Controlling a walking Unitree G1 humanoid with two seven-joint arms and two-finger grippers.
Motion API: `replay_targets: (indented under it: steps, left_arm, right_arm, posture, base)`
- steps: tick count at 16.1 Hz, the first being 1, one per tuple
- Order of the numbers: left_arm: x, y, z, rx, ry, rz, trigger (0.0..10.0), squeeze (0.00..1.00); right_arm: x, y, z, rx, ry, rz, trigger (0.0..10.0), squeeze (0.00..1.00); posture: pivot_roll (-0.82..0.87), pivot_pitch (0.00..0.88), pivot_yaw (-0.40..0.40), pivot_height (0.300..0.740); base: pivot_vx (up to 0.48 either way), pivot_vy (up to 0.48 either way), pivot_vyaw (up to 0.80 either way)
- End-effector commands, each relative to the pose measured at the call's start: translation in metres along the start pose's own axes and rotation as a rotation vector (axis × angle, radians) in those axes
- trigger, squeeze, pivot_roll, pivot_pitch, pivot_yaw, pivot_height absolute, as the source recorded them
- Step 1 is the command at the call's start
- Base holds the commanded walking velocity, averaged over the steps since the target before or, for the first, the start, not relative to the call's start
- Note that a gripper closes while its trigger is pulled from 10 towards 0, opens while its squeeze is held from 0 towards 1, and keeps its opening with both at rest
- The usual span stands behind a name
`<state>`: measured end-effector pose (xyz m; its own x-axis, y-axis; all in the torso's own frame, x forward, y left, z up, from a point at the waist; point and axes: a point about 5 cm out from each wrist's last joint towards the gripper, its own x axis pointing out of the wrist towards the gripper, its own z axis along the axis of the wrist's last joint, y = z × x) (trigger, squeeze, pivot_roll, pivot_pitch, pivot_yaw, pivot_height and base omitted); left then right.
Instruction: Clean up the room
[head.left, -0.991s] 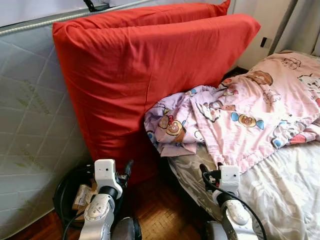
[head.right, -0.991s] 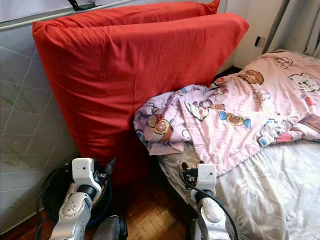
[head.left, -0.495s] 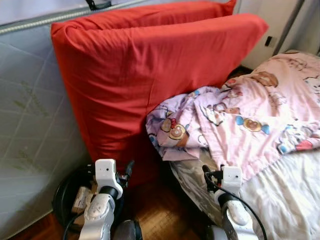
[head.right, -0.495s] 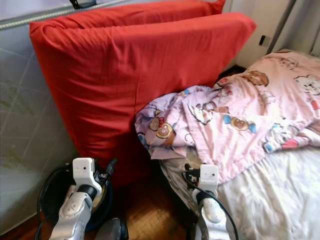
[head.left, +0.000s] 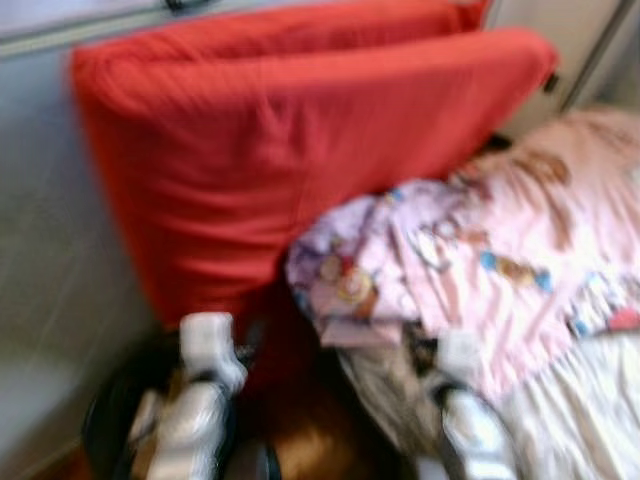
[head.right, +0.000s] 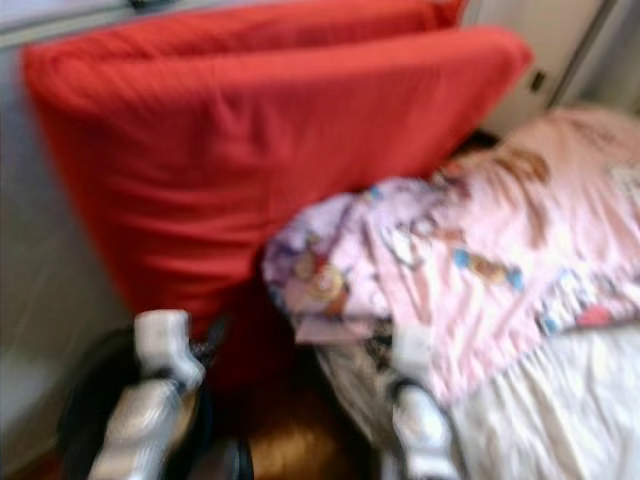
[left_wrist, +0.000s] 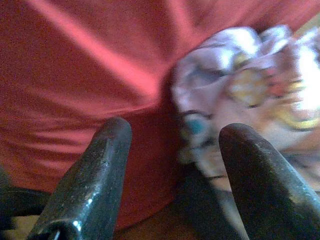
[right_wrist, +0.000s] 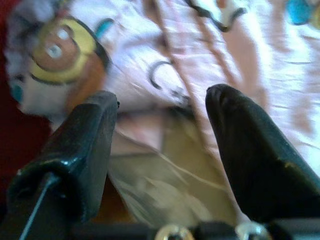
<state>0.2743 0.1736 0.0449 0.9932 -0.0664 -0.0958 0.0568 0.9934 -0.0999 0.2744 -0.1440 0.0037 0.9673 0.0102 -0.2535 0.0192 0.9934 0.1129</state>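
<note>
Left wrist view shows our left hand (left_wrist: 172, 175) spread open, empty, facing the red cushion (left_wrist: 85, 75). Our right hand (right_wrist: 162, 150) gapes before the cartoon blanket (right_wrist: 200, 55); blur risks a mistimed grab.

Matt red cloth cushion (head.left: 300, 150), soft creased pink printed cloth blanket (head.right: 480, 240), pale smooth bed sheet (head.right: 560, 420), glossy brown wood floor (head.right: 290, 440), worn semi-gloss black fingers (left_wrist: 95, 185) of left hand (left_wrist: 172, 185), silver metal-look arm (head.left: 195, 430)

Both eye views are motion-blurred; the pink blanket (head.left: 520, 250) runs off the edge, its prints smeared.
</note>
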Motion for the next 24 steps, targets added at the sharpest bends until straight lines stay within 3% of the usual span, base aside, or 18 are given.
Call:
replay_targets:
  steps: [1, 6, 7, 8, 9, 15, 16, 17, 24]
  left_arm:
    - [0.002, -0.011, -0.001, -0.02, 0.004, -0.028, 10.0, 0.0]
    - [-0.001, -0.01, -0.002, -0.014, 0.014, -0.026, 10.0, 0.0]
    - [-0.001, -0.01, -0.002, -0.012, 0.015, -0.027, 10.0, 0.0]
    - [-0.002, -0.01, -0.002, -0.011, 0.015, -0.027, 10.0, 0.0]
    - [-0.002, -0.009, -0.002, -0.009, 0.017, -0.028, 10.0, 0.0]
    - [-0.007, -0.003, -0.001, 0.009, 0.023, -0.028, 10.0, 0.0]
    - [-0.008, -0.003, -0.001, 0.01, 0.023, -0.028, 10.0, 0.0]
    - [-0.01, -0.003, -0.001, 0.013, 0.027, -0.03, 10.0, 0.0]
    - [-0.017, 0.001, -0.001, 0.022, 0.045, -0.027, 10.0, 0.0]
  right_arm:
    - [-0.005, -0.02, -0.008, -0.007, 0.047, -0.076, 10.0, 0.0]
    - [-0.006, -0.037, -0.021, 0.029, 0.173, -0.213, 10.0, 0.0]
    - [-0.006, -0.038, -0.024, 0.034, 0.207, -0.221, 10.0, 0.21]
    - [-0.005, -0.038, -0.025, 0.037, 0.218, -0.225, 10.0, 0.65]
    - [-0.006, -0.039, -0.028, 0.054, 0.248, -0.237, 10.0, 1.0]
    - [0.002, -0.039, -0.023, 0.066, 0.283, -0.251, 10.0, 1.0]
    - [0.002, -0.039, -0.023, 0.061, 0.291, -0.246, 10.0, 0.17]
    - [0.003, -0.042, -0.023, 0.053, 0.3, -0.253, 10.0, 0.0]
    - [0.005, -0.05, -0.02, 0.095, 0.312, -0.311, 10.0, 0.0]
  posture:
    - [-0.01, 0.045, 0.043, 0.615]
    - [-0.01, 0.054, 0.048, 0.615]
    - [0.0, 0.056, 0.05, 0.615]
    - [0.0, 0.056, 0.05, 0.615]
    - [0.0, 0.056, 0.053, 0.615]
    - [0.02, 0.069, 0.072, 0.615]
    - [0.02, 0.077, 0.074, 0.615]
    - [0.03, 0.091, 0.078, 0.615]
    - [0.04, 0.123, 0.088, 0.615]
  base:
    - [0.0, 0.0, 0.0]
    - [0.0, 0.0, 0.0]
    - [0.0, 0.0, 0.0]
    - [0.0, 0.0, 0.0]
    - [0.0, 0.0, 0.0]
    - [0.0, 0.0, 0.0]
    - [0.0, 0.0, 0.0]
    - [0.0, 0.0, 0.0]
    - [0.0, 0.0, 0.0]
